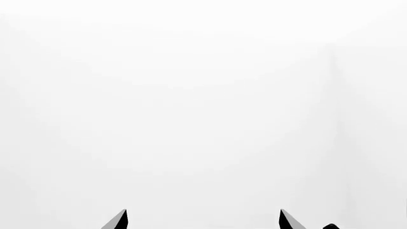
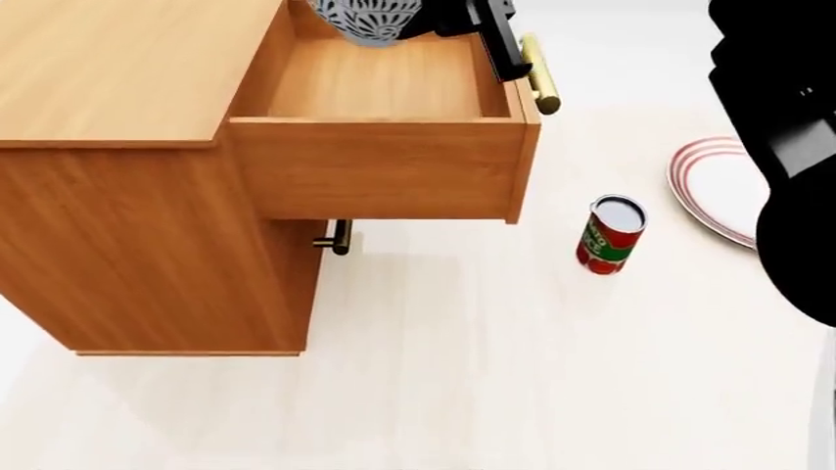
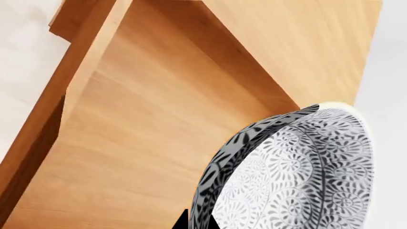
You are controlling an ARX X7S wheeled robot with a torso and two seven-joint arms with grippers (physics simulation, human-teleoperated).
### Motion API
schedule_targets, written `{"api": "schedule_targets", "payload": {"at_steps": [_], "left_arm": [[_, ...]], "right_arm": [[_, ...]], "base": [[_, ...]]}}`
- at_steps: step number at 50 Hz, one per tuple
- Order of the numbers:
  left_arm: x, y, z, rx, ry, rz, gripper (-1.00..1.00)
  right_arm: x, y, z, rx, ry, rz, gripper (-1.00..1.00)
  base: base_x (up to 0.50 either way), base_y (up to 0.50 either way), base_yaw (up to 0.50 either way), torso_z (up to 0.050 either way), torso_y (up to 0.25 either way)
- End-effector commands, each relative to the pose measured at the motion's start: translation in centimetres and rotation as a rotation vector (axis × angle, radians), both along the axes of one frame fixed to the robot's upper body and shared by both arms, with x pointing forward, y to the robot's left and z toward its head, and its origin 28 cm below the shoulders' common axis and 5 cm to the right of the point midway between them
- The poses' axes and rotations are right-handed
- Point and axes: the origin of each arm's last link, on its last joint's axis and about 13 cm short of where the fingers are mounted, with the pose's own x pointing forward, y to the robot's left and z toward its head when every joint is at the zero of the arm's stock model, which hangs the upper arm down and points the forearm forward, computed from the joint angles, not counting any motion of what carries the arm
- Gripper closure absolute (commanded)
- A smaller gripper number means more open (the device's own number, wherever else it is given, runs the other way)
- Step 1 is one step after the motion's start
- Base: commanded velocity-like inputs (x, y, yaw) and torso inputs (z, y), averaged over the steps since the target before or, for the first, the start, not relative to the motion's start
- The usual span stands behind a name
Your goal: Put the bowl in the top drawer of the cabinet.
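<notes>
The step in hand, as I judge it, is lowering and releasing the bowl (image 2: pixel 370 20) into the top drawer (image 2: pixel 379 166) of the cabinet (image 2: pixel 117 88), which stands pulled well out with its wooden floor bare. To do it well, the right tool (image 2: pixel 451 18) should carry the bowl down until its base is near the drawer floor and level it before letting go, since in the right wrist view the bowl (image 3: pixel 299 171) hangs steeply tilted, on edge in the grip rather than mouth up; dropped from here it could roll or land on its rim. The right tool is closed on the bowl's rim, its dark fingertip just showing at the lip. The bowl hangs directly from this tool, above the drawer's far end and inside its walls, not touching the floor. The brass bar handle (image 2: pixel 539 73) lies just beside the tool, so a straight descent should keep clear of it. The left tool (image 1: pixel 203 220) holds nothing, its two tips spread apart against blank white.
</notes>
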Motion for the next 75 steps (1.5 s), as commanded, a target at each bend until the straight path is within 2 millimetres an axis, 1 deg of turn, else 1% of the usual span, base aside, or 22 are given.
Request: {"api": "schedule_targets", "payload": {"at_steps": [1, 13, 14, 40, 62, 70, 75], "left_arm": [[0.0, 0.0, 0.0, -0.006, 0.001, 0.002, -1.0], [0.0, 0.0, 0.0, -0.015, 0.002, 0.0, -1.0], [0.0, 0.0, 0.0, -0.016, 0.003, 0.0, -1.0], [0.0, 0.0, 0.0, -0.018, 0.002, -0.004, -1.0], [0.0, 0.0, 0.0, -0.014, -0.003, -0.016, -1.0], [0.0, 0.0, 0.0, -0.021, -0.007, -0.022, -1.0], [0.0, 0.0, 0.0, -0.025, -0.006, -0.038, -1.0]], "right_arm": [[0.0, 0.1, 0.0, 0.001, 0.014, -0.001, 1.0], [0.1, 0.0, -0.1, -0.001, 0.029, -0.022, 1.0], [0.1, 0.0, -0.1, 0.001, 0.029, -0.024, -1.0], [-0.1, -0.2, 0.3, 0.015, 0.036, -0.034, -1.0], [-0.2, -0.5, 0.5, 0.023, 0.079, -0.041, -1.0], [-0.1, -0.9, 0.6, 0.12, 0.042, 0.033, -1.0], [-0.1, -1.7, 0.8, 0.237, -0.012, 0.043, -1.0]], "base": [[0.0, 0.0, 0.0, 0.0, -0.102], [0.0, 0.0, 0.0, 0.0, -0.093], [0.0, 0.0, 0.0, 0.0, 0.0], [0.0, 0.0, 0.0, 0.0, 0.0], [0.0, 0.0, 0.0, -0.002, 0.165], [0.0, 0.0, 0.0, -0.002, 0.173], [0.0, 0.0, 0.0, -0.002, 0.173]]}}
